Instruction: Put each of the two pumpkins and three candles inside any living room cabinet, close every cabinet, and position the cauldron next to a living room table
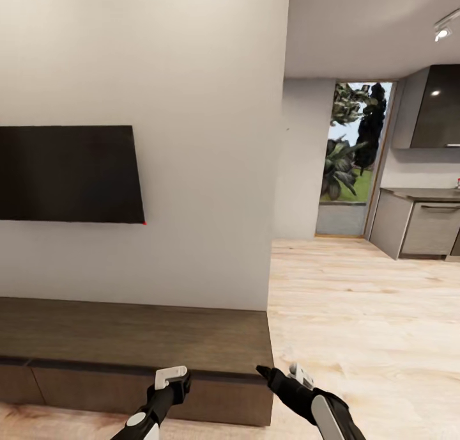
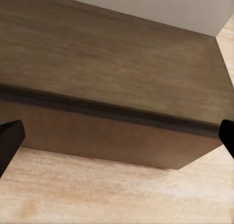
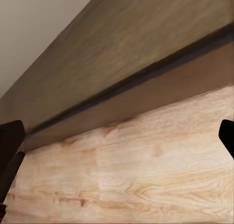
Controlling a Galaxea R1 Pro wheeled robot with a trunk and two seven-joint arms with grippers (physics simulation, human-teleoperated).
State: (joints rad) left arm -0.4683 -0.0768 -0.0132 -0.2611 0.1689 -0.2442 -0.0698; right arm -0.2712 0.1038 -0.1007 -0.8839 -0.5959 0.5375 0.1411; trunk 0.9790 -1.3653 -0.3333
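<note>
The cabinet [image 1: 134, 344] stands low against the white wall [image 1: 204, 139], under the black TV [image 1: 67, 173], its drawer fronts shut; the left end effector [image 1: 171, 378] hovers before its front edge, fingers spread wide and empty; the right end effector [image 1: 281, 373], just off the cabinet's end corner over the wood floor [image 1: 364, 312], is likewise wide and empty.
</note>
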